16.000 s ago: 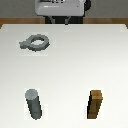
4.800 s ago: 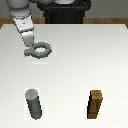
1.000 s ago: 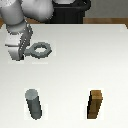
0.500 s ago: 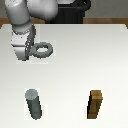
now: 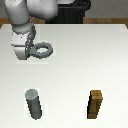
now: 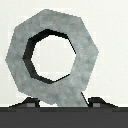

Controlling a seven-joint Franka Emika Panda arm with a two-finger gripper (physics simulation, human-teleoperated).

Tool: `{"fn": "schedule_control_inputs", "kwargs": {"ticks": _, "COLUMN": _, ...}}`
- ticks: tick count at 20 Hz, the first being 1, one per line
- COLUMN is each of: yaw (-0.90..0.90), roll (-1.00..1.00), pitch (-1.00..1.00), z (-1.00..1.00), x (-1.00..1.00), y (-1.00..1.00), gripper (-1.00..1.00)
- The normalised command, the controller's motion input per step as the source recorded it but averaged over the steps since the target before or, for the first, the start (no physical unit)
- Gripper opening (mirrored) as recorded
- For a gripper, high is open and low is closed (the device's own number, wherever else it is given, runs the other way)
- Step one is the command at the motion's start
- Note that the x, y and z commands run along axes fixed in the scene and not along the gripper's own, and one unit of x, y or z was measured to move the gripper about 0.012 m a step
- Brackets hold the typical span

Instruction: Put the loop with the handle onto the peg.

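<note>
Exterior view: gripper (image 5: 27, 50) now open around the loop's (image 5: 41, 50) handle on the table, upper left, peg (image 5: 34, 104) next.

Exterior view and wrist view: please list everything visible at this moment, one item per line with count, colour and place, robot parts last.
loop with the handle: one, grey, at the hand on the exterior view's left, far side of the table; fills the wrist view, handle end at the fingers.
peg: one, dark grey, upright on the table, near side, exterior view's left.
wooden block: one, brown, upright on the table, near side, exterior view's right.
table: one, white, under everything.
dark object: one, black, behind the table's far edge; too unclear to identify.
arm: one, light grey, reaching in from the far side.
hand: one, white-grey, open around the loop's handle.
</note>
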Motion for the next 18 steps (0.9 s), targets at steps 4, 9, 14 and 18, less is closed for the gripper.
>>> {"fn": "schedule_control_inputs", "kwargs": {"ticks": 4, "yaw": 0.0, "roll": 0.0, "pitch": 0.0, "z": 0.5, "x": 0.0, "y": 0.0, "gripper": -1.0}}
{"fn": "schedule_control_inputs", "kwargs": {"ticks": 9, "yaw": 0.0, "roll": 0.0, "pitch": 0.0, "z": 0.6, "x": 0.0, "y": 0.0, "gripper": -1.0}}
{"fn": "schedule_control_inputs", "kwargs": {"ticks": 14, "yaw": 0.0, "roll": 0.0, "pitch": 0.0, "z": 0.0, "x": 0.0, "y": 0.0, "gripper": -1.0}}
{"fn": "schedule_control_inputs", "kwargs": {"ticks": 18, "yaw": 0.0, "roll": 0.0, "pitch": 0.0, "z": 0.0, "x": 0.0, "y": 0.0, "gripper": 1.0}}
